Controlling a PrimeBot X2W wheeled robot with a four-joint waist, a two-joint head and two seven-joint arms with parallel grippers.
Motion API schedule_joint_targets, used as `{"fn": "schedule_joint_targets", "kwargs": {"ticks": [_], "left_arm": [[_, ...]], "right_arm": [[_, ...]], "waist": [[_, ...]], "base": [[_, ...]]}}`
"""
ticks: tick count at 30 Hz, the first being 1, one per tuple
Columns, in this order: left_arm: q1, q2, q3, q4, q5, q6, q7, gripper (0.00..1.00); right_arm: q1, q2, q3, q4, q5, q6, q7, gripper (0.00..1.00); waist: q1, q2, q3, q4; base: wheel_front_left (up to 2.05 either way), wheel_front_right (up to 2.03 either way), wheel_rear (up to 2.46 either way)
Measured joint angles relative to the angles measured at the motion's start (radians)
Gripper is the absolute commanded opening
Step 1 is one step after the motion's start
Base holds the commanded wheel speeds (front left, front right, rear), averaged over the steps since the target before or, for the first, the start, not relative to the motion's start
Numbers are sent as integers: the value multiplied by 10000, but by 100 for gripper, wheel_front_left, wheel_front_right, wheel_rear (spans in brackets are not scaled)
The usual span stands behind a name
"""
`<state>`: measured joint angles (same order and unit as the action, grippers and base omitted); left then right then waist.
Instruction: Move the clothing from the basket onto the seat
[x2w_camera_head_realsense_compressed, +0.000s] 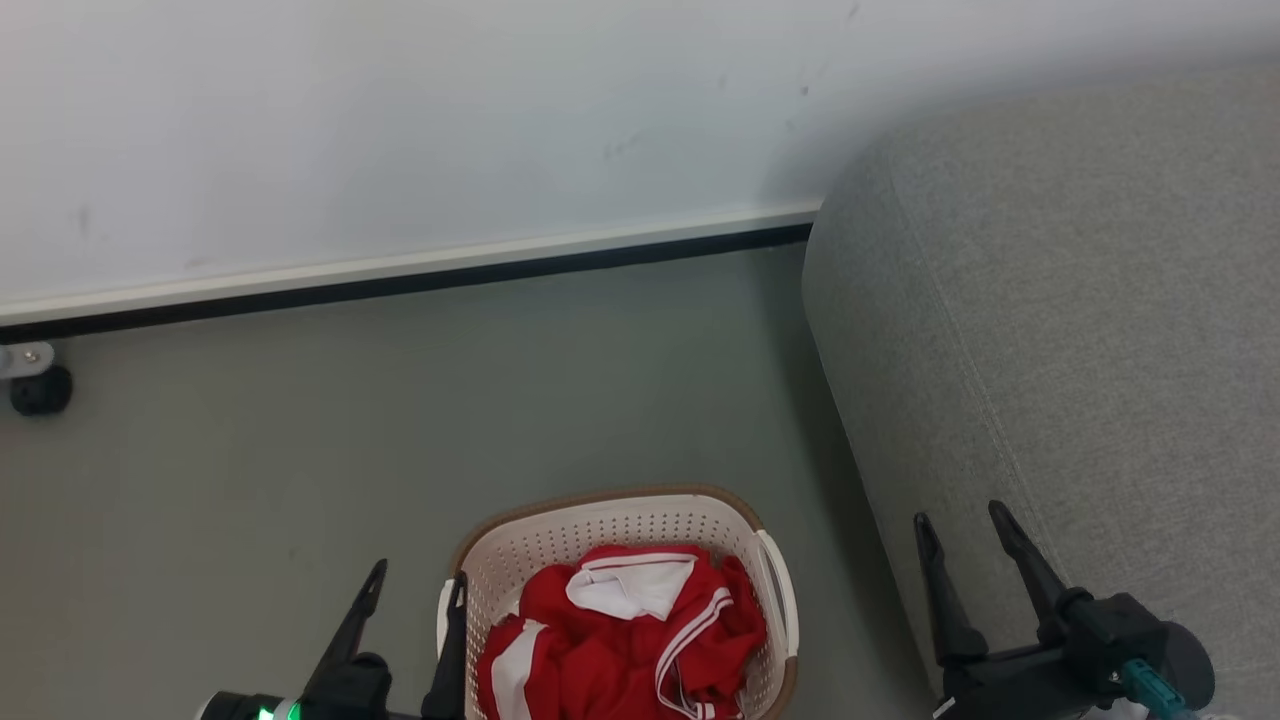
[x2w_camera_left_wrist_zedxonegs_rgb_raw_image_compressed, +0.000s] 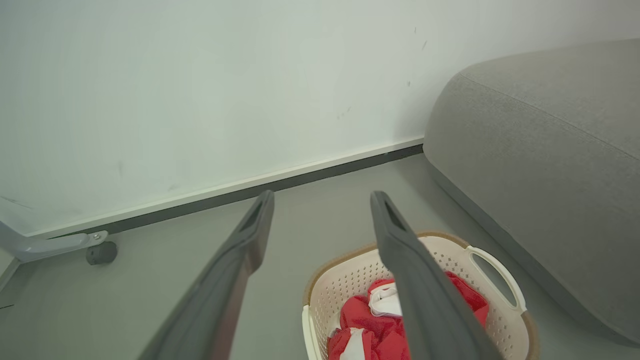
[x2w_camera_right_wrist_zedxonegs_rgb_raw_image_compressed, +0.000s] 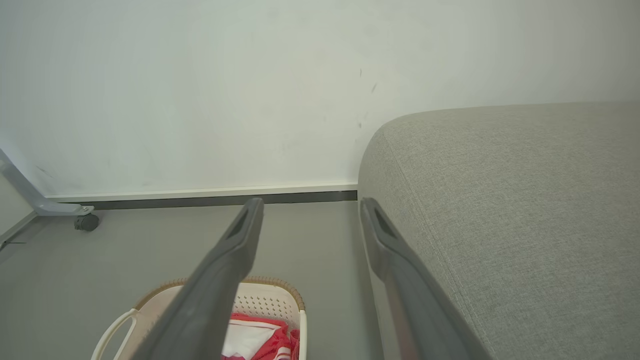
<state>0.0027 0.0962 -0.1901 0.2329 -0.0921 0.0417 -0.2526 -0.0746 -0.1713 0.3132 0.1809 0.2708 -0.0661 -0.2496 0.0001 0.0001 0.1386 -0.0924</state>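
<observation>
**Both grippers spread wide and empty, clothing lying in the basket**

The left gripper (x2w_camera_head_realsense_compressed: 418, 573) sits at the lower left of the head view, its two dark fingers parted with nothing between them. Its inner finger overlaps the left edge of the basket (x2w_camera_head_realsense_compressed: 560, 540) in that view. The right gripper (x2w_camera_head_realsense_compressed: 958, 513) is at the lower right, likewise splayed and empty, with its fingers seen against the front slope of the seat (x2w_camera_head_realsense_compressed: 1080, 350).

The clothing (x2w_camera_head_realsense_compressed: 620, 640) is bunched inside the basket at the bottom centre, red cloth with a white panel on top and white stripes along its folds. The cream basket, perforated and brown-rimmed, stands on the floor (x2w_camera_head_realsense_compressed: 400, 420) just beside the seat's rounded side.

The floor is plain, matte grey-green. Across the upper half of the frame runs a pale wall (x2w_camera_head_realsense_compressed: 400, 120) with a few faint scuff marks. It ends in a white baseboard (x2w_camera_head_realsense_compressed: 400, 268) with a dark strip below it. The grey woven seat takes up the right side, a seam line running down it. At the far left edge, a black caster wheel (x2w_camera_head_realsense_compressed: 40, 390) on a light metal foot rests against the baseboard.
</observation>
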Motion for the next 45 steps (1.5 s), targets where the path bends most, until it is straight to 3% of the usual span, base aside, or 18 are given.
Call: {"fn": "schedule_joint_targets", "kwargs": {"ticks": [11,23,45], "left_arm": [[-1674,-115,-1174,1687,725,-604,330,100],[-3313,-178,-1965,3156,1446,-1124,765,100],[-6030,295,-2476,4684,2447,-1388,1367,100]], "right_arm": [[-520,-159,-405,-782,-96,-104,-31,100],[-1298,173,-307,-1783,-255,-130,-71,100],[-2080,506,-562,-2922,-355,-130,-73,100]], "waist": [[1,1,1402,-342],[1,1,2956,-815],[0,1,5738,-1531]], "base": [[0,0,0],[0,0,0],[0,0,0]]}}
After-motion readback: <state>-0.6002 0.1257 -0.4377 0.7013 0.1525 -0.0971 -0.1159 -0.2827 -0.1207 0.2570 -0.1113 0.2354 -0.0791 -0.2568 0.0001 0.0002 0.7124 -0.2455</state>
